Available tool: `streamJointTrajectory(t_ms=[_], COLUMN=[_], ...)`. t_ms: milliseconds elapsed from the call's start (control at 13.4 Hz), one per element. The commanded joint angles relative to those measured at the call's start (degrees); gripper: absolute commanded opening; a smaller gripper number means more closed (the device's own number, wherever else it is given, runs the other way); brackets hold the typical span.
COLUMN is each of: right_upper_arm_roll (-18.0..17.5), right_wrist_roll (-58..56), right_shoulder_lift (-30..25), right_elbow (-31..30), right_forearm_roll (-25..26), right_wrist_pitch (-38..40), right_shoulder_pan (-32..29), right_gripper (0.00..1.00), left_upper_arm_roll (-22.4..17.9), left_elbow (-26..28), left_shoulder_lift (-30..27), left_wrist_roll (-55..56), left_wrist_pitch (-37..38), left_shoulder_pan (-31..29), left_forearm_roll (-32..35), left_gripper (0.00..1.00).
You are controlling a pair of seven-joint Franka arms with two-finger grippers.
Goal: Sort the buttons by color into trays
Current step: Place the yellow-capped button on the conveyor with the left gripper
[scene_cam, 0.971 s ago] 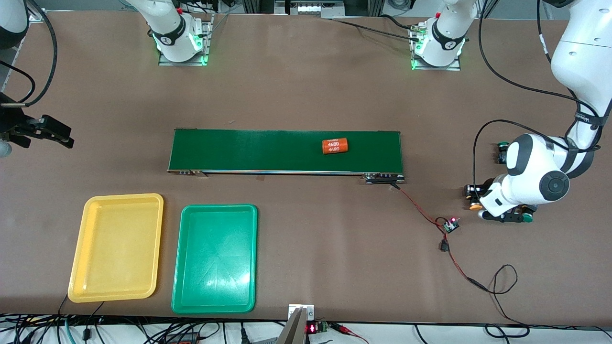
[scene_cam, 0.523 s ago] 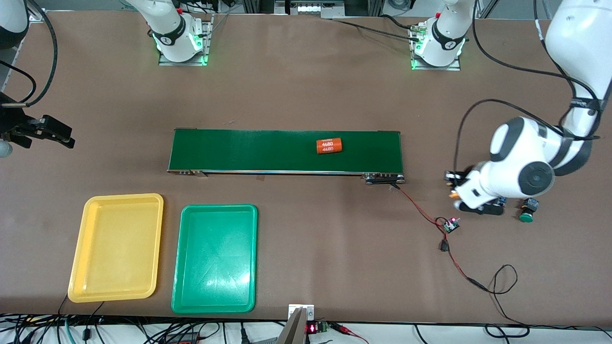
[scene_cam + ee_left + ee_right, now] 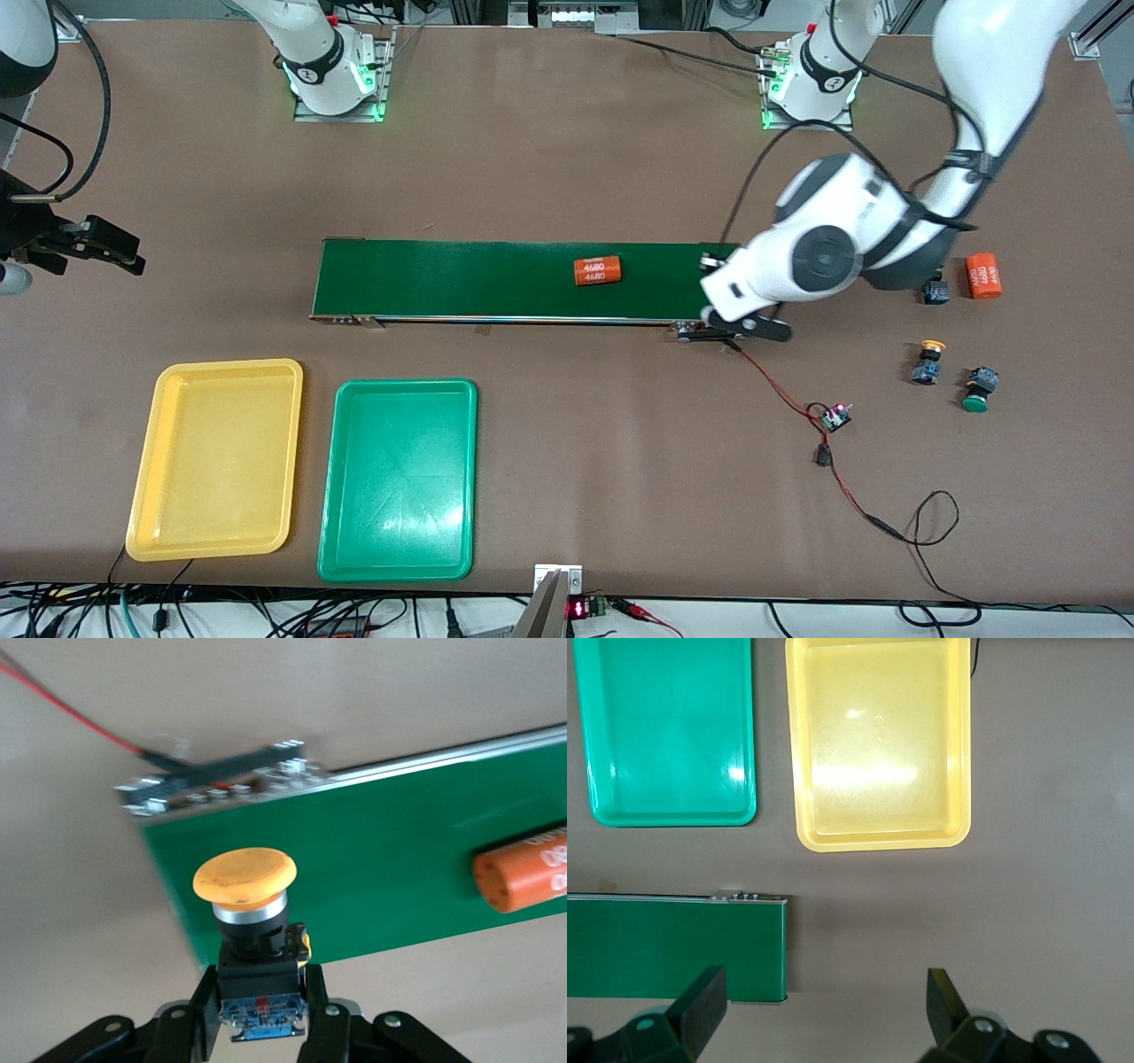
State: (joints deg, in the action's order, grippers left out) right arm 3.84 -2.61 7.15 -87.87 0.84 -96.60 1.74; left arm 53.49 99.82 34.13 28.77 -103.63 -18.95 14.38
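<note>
1. Overhead, from the front camera: the left gripper [image 3: 740, 321] hangs over the conveyor belt [image 3: 461, 279] at the end toward the left arm, its load hidden under the wrist. On the bare table toward the left arm's end sit a yellow-capped button [image 3: 928, 361], a green-capped button [image 3: 978, 390] just beside it, and a third, dark button [image 3: 934, 291] next to an orange cylinder [image 3: 983, 275]. A second cylinder [image 3: 597, 270] lies on the belt. The yellow tray [image 3: 146, 461] and the green tray [image 3: 341, 478], both empty, lie side by side toward the right arm's end, nearer the camera than the belt. The right gripper [image 3: 106, 246] waits at the table edge.

2. Left wrist view: the fingers [image 3: 202, 1020] are nearly closed, pinching the carried button [image 3: 252, 930] by its blocky dark body, the yellow mushroom cap standing clear above. The belt's end shows below it.

3. Right wrist view: the right gripper [image 3: 824, 1010], jaws wide and holding nothing, looks down on both trays and the belt's other end.

4. Handling (a judgement only): the button looks small, light, rigid plastic. The flat-sided body is the place to grip; the rounded cap would likely slip. Top-heavy, it may topple when released, so a low set-down suits it.
</note>
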Motion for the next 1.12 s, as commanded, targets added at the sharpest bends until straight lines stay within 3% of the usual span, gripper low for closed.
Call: streamJointTrajectory(t_ms=[0, 149, 448, 747, 821, 896, 1045], right_upper_arm_roll=[-0.06, -0.06, 0.03, -0.32, -0.5, -0.58, -0.41], right_wrist_roll=[0.15, -0.12, -0.65, 0.05, -0.2, -0.03, 0.14], right_shoulder_lift=[-1.78, -1.79, -1.61, -1.7, -1.7, -1.79, -1.79], right_elbow=[-0.72, -0.46, -0.11, 0.16, 0.16, 0.16, 0.25], right_forearm_roll=[-0.66, -0.49, -0.14, -0.4, -0.05, 0.21, 0.04], right_wrist_pitch=[1.05, 0.97, 0.71, 0.7, 0.88, 0.97, 1.06], right_shoulder_pan=[-0.16, -0.25, -0.34, 0.1, 0.1, 0.28, 0.02], right_gripper=[1.0, 1.0, 1.0, 1.0, 1.0, 1.0, 1.0], left_upper_arm_roll=[-0.31, -0.57, -2.42, -4.0, -4.09, -4.09, -3.83], left_elbow=[2.82, 7.12, 7.76, 7.5, 7.5, 7.23, 6.62], left_shoulder_lift=[1.82, 1.91, 2.52, 3.75, 3.76, 3.49, 2.53], left_wrist_roll=[7.67, 11.12, 11.22, 11.39, 11.65, 11.48, 11.92], left_wrist_pitch=[-5.94, -12.44, -13.09, -14.14, -14.14, -13.88, -12.57], left_shoulder_pan=[4.27, 5.33, 5.51, 7.26, 7.53, 7.35, 6.65], left_forearm_roll=[-0.32, 0.29, 0.47, 1.09, 1.17, 1.17, 1.08], left_gripper=[0.08, 0.08, 0.1, 0.18, 0.52, 1.0, 1.0])
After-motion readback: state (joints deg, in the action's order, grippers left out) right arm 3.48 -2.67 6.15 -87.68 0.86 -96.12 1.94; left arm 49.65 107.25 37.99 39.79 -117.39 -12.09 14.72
